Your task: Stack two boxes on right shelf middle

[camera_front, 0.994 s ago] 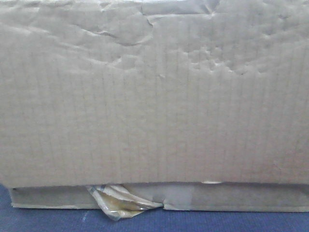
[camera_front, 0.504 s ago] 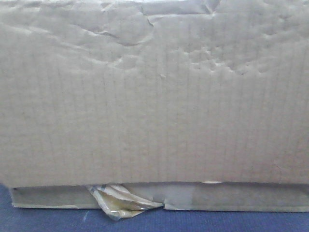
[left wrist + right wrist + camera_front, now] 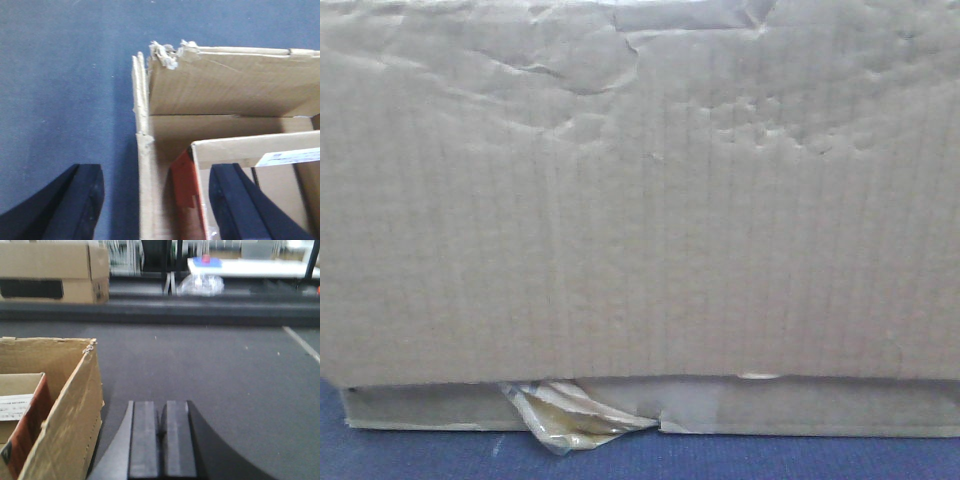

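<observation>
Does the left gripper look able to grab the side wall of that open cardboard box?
Probably yes: the left gripper is open, its fingers straddling the side wall of the open cardboard box, though the smaller box inside may crowd one finger.

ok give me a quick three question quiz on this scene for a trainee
1. True or false: the right gripper is shut on nothing.
2. At the open box, the left gripper has its fingers: A) both inside it; B) either side of its wall; C) pressed together.
3. Front view: what does the tall box rest on?
Key: 1 true; 2 B; 3 the flat box.
</observation>
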